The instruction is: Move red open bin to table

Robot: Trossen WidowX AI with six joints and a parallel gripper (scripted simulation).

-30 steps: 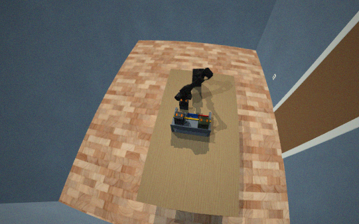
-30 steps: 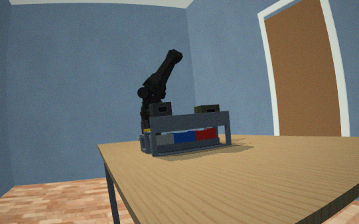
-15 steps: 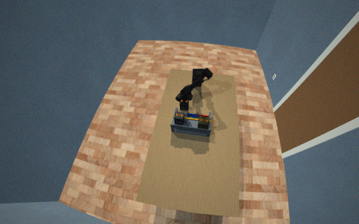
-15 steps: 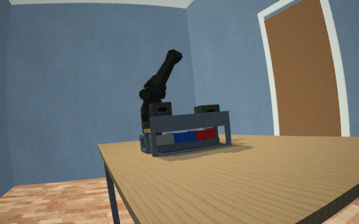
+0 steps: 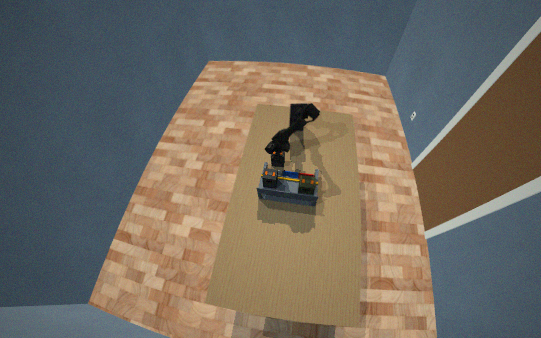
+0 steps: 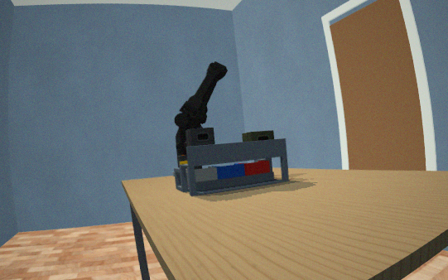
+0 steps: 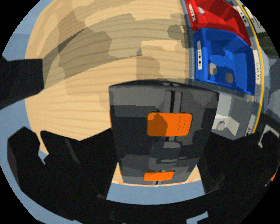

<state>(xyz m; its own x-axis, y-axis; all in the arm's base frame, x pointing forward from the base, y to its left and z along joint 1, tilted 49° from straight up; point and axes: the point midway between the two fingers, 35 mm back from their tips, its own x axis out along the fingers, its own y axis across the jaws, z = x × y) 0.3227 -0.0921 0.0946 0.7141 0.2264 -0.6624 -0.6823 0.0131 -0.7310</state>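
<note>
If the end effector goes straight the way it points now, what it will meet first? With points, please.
The dark case [image 6: 180,159] [image 7: 163,145] in the end effector [image 5: 277,151] [image 6: 181,147] [image 7: 157,127] would probably meet the tabletop [image 5: 290,260] [image 6: 306,228] [image 7: 91,112] first; the gap beneath is unclear.
</note>
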